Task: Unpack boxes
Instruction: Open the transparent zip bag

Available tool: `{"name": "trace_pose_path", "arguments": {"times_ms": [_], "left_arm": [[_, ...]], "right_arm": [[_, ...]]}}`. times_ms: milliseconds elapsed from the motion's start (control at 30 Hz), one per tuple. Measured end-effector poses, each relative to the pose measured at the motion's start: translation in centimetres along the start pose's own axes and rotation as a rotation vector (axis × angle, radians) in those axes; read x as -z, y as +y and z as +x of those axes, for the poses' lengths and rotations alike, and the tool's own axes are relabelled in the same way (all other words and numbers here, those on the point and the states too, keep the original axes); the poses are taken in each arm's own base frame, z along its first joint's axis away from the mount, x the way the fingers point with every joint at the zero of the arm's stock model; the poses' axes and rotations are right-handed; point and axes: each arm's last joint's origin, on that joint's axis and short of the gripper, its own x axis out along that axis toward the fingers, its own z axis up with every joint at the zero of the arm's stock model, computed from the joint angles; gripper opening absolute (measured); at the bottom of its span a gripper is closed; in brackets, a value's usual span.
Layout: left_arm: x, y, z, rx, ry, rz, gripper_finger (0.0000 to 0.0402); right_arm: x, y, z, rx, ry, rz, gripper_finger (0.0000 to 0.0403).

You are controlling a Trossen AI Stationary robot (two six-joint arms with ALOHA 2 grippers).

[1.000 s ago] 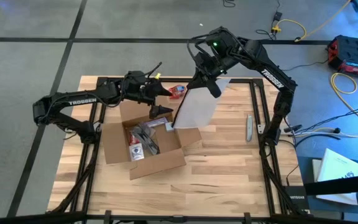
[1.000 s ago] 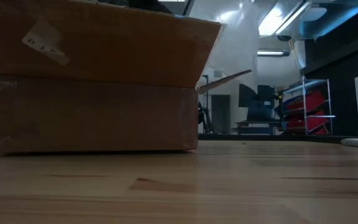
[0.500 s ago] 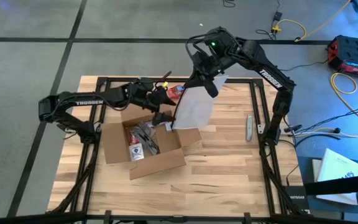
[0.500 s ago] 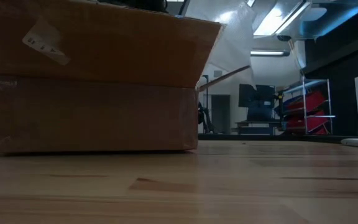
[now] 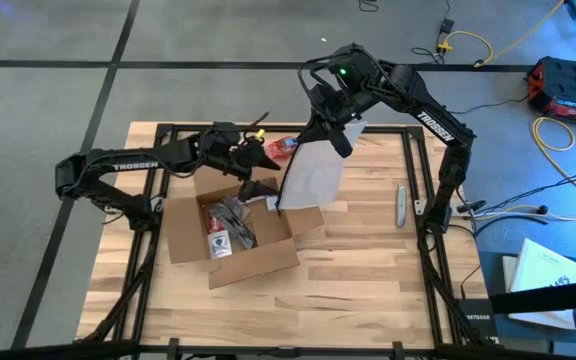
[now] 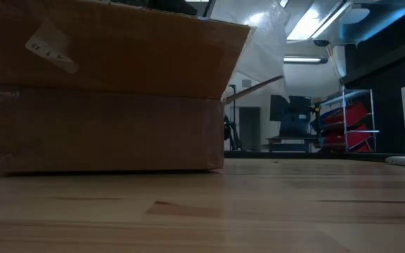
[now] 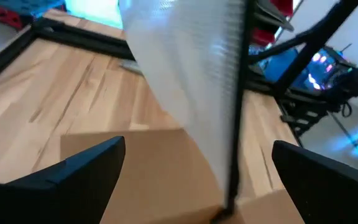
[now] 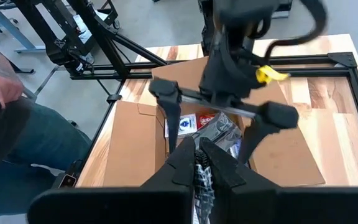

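We've got the box [image 5: 230, 232] left of the table's centre, flaps open, items inside. Right gripper [image 5: 343, 128] is clamped on the plastic bag [image 5: 313, 175], hanging above the box's far right corner. Left gripper [image 5: 260, 168] spread wide, empty, just beside it. Lift bag clear, avoid snagging the flap.

light: dim low view, ceiling glare | blur: left wrist view (heavy)
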Motion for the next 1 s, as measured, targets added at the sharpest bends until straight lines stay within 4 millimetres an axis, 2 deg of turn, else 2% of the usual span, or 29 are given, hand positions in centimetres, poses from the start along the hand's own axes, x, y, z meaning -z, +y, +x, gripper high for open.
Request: {"name": "trace_pose_path", "arguments": {"times_ms": [167,667,1000], "left_arm": [[0.9,0.4,-0.2,-0.064,0.086,-0.085,0.0395],[1.1,1.0,1.5,-0.1,0.058,-0.158,0.0395],[1.2,1.1,1.3,-0.065,0.081,-0.165,0.0395]], "right_arm": [[0.0,0.0,0.0,-0.001,0.004,0.004,0.0],[0.0,0.0,0.0,0.008,0.004,0.002,0.0],[0.0,0.0,0.0,0.015,0.006,0.003,0.0]]}}
